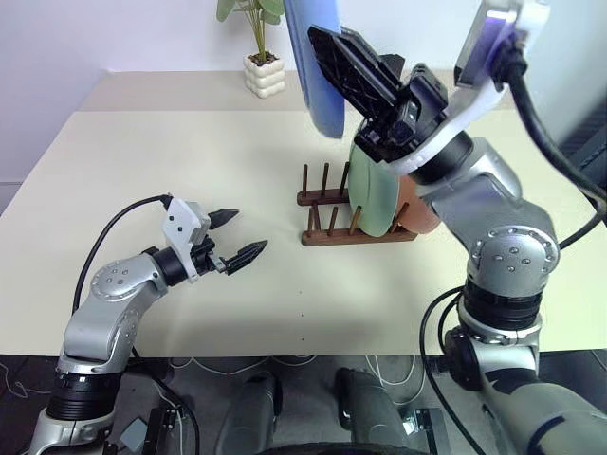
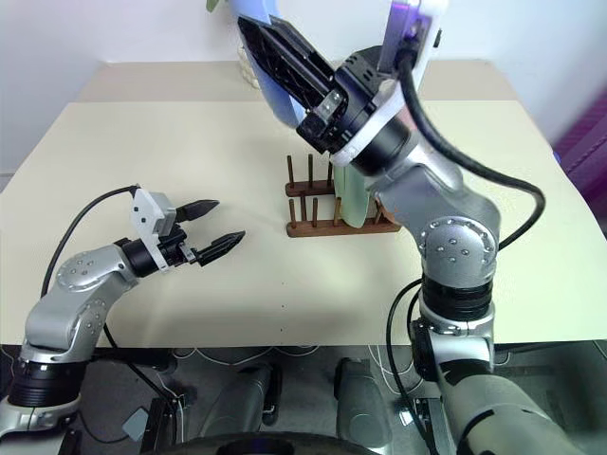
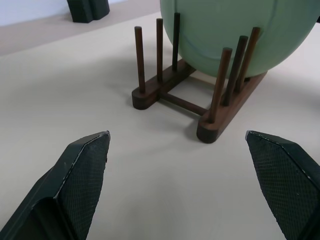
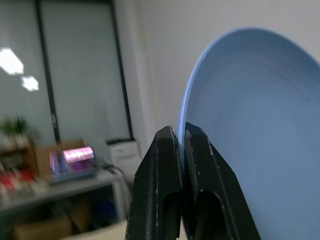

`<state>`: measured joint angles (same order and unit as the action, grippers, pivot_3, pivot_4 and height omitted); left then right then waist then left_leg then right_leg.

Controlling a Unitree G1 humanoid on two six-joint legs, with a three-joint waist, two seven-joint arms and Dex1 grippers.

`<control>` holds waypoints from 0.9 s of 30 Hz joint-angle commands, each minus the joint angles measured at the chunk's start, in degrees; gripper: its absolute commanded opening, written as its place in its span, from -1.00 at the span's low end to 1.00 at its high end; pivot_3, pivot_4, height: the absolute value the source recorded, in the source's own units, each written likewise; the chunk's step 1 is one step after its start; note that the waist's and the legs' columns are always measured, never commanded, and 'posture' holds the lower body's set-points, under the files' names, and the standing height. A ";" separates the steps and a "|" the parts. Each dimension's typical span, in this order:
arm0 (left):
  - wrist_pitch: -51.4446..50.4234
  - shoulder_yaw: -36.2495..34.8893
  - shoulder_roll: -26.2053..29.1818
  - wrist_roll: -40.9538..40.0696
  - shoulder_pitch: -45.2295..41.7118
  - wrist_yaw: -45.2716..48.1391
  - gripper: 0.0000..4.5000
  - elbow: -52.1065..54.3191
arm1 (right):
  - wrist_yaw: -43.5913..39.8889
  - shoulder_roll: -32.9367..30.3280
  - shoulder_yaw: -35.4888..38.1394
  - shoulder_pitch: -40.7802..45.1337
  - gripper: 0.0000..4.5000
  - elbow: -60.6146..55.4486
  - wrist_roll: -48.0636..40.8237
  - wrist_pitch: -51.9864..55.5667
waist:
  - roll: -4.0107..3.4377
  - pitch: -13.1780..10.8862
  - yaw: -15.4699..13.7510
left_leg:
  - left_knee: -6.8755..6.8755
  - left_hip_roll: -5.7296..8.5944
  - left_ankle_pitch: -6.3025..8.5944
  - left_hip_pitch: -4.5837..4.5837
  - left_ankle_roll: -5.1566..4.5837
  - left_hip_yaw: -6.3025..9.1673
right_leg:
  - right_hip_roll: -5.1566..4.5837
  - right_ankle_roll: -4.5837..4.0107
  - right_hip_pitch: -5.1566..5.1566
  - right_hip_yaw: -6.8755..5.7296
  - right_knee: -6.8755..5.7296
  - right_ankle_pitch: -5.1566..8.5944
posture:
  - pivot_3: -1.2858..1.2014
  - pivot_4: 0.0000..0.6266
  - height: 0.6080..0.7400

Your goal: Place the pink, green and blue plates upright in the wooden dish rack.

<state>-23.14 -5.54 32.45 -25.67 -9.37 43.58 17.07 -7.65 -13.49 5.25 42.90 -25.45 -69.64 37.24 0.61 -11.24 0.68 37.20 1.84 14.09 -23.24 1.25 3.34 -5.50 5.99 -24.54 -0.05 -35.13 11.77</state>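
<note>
The wooden dish rack (image 1: 327, 232) stands right of the table's middle. A green plate (image 1: 370, 194) stands upright between its pegs, and a pink plate (image 1: 417, 216) stands behind it, mostly hidden by my right arm. My right gripper (image 1: 318, 38) is raised high over the rack, shut on the rim of the blue plate (image 1: 313, 85), which stands on edge in the air. The right wrist view shows its fingers pinching that rim (image 4: 179, 127). My left gripper (image 1: 251, 229) hovers open and empty left of the rack, pointing at the rack's peg rows (image 3: 170, 95).
A white pot with a green plant (image 1: 264, 74) stands at the back of the table, behind the rack. The beige table (image 1: 190, 142) stretches wide to the left. Its front edge runs just below my left arm.
</note>
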 commanded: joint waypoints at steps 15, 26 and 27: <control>0.22 -1.27 0.64 -1.04 -0.20 0.00 1.00 2.77 | 19.94 1.26 1.44 -8.55 -0.99 0.17 -18.01 3.72 | 0.00 0.00 0.22 | -0.03 -0.05 0.00 0.00 0.00 -0.05 | 0.06 -0.01 -0.02 0.00 0.00 0.01 | 0.03 -0.52 0.94; 0.10 -0.68 0.43 -0.91 -0.57 0.01 1.00 2.78 | 26.40 1.92 0.80 -8.81 -0.99 2.78 -22.51 3.43 | 0.00 0.00 0.23 | -0.03 -0.09 0.00 -0.01 -0.01 -0.06 | 0.09 -0.01 -0.02 0.00 0.01 0.01 | 0.03 -0.52 0.94; 0.09 -0.58 0.36 -0.94 -0.54 0.00 1.00 2.88 | 27.15 2.10 0.85 -8.76 -0.99 3.22 -23.09 3.30 | 0.00 0.00 0.23 | -0.03 -0.09 0.00 -0.01 -0.01 -0.06 | 0.09 -0.01 -0.02 0.00 0.01 0.01 | 0.03 -0.52 0.94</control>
<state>-23.27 -5.54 32.46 -25.80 -9.29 43.53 17.77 18.75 -12.10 5.93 33.55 -21.62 -90.54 41.26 0.61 -11.25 0.91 37.17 1.74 14.09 -23.25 1.25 3.28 -5.40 5.97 -24.57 -0.05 -35.12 11.78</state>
